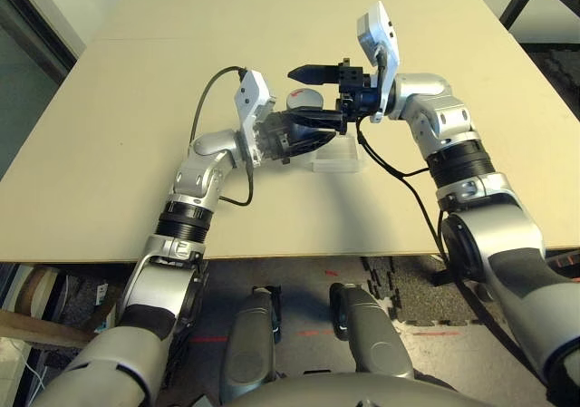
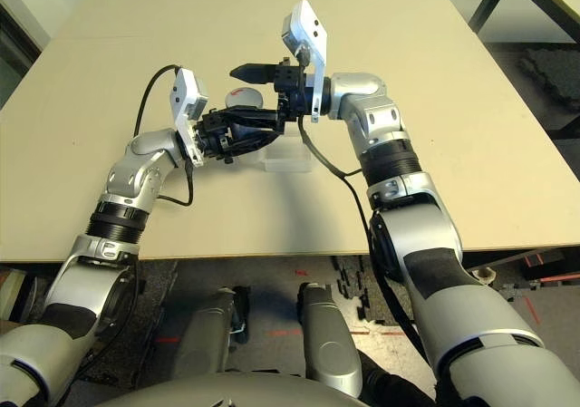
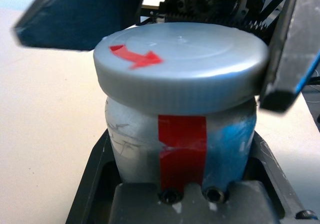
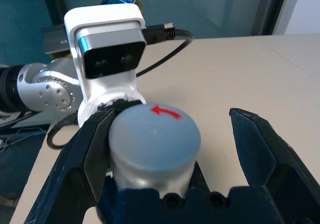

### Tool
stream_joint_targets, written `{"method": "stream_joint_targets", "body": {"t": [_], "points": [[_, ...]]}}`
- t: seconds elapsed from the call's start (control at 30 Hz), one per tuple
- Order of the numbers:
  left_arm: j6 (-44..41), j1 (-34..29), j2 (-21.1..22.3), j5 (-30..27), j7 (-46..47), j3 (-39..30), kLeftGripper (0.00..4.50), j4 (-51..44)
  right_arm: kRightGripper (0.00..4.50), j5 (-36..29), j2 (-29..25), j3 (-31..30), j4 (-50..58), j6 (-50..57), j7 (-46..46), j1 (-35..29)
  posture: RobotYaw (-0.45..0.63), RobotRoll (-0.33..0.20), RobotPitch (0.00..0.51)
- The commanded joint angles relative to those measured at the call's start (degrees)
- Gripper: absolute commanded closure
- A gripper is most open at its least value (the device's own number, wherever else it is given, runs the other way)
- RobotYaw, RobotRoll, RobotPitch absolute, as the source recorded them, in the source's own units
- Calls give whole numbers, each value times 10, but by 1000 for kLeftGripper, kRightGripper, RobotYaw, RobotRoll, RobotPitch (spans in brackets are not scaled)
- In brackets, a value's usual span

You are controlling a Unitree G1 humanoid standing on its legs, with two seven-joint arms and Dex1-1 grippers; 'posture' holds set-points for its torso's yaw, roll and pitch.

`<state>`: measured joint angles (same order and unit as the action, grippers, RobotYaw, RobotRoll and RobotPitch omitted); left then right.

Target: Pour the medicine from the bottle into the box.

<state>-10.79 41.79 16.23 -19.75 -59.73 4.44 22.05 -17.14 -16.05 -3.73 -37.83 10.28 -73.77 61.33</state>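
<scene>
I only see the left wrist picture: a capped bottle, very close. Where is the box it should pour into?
Observer: The clear box sits on the table, just beside the raised bottle.
Operator: And the dark shapes by the cap?
Observer: That's the right claw, open, one finger on each side of the cap, with a gap showing on one side.
</scene>
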Motion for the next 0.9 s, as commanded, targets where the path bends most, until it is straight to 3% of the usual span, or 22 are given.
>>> {"method": "stream_joint_targets", "body": {"t": [0.03, 0.9], "points": [[7, -2, -1, 2, -20, 9, 1921, -4, 0, 2, -32, 17, 0, 7, 8, -9, -150, 0, 178], [14, 2, 5, 5, -23, 2, 1921, 8, 0, -18, -75, 9, 26, 50, -71, -18, -146, 0, 177]]}}
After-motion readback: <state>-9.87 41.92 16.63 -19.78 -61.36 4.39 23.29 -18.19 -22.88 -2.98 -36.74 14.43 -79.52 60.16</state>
